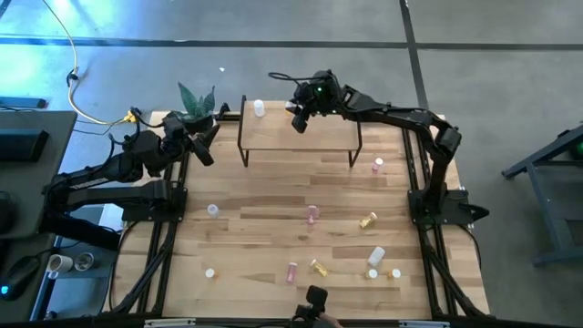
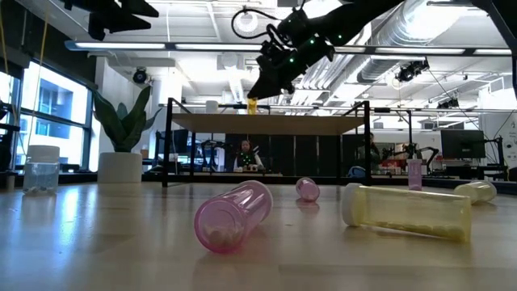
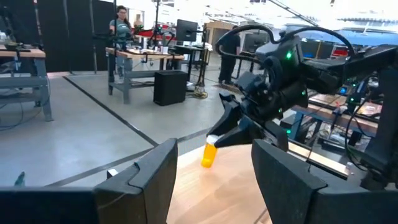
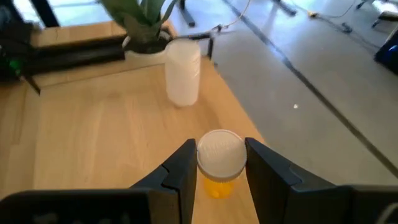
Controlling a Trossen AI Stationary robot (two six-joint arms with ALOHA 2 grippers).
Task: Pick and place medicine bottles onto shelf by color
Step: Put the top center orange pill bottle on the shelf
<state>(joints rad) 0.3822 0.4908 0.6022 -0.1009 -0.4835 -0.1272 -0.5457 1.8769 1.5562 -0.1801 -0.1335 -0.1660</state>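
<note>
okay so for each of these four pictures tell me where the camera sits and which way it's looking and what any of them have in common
High view: above the table, looking straight down; both arms show, right gripper over the shelf.
Low view: at tabletop height, looking level past a pink bottle toward the shelf; arms enter from above.
Left wrist view: on the left arm, facing the right arm; own fingers in front.
Right wrist view: looking down onto the shelf; own fingers grip an orange bottle.
Shared: the wrist and low views all show that orange bottle.

We note the shelf (image 4: 93,124) as pale matt wood on thin black metal legs. Upon it, the orange bottle (image 4: 219,185) looks like translucent plastic with a smooth white cap. The right gripper (image 4: 219,171) fingers (image 4: 180,171) beside that cap appear matt dark plastic.
</note>
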